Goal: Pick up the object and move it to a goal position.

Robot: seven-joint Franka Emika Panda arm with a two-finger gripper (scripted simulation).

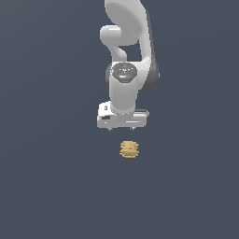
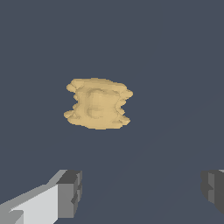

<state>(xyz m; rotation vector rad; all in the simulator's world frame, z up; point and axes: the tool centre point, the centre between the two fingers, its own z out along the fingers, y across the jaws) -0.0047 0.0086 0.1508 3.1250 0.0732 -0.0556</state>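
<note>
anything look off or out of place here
Nothing stands out. The object sits alone on the plain dark surface, a lumpy tan thing with stacked ridges, seemingly intact. The gripper hangs above it with its jaws spread wide, not touching it. In the wrist view the object lies ahead of the fingertips rather than between them.

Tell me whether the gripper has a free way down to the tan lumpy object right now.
Probably yes. The gripper hangs above the object with its fingers spread wider than it, and nothing lies between them. In the wrist view the object sits off the fingers' line, so a small shift seems needed first.
</note>
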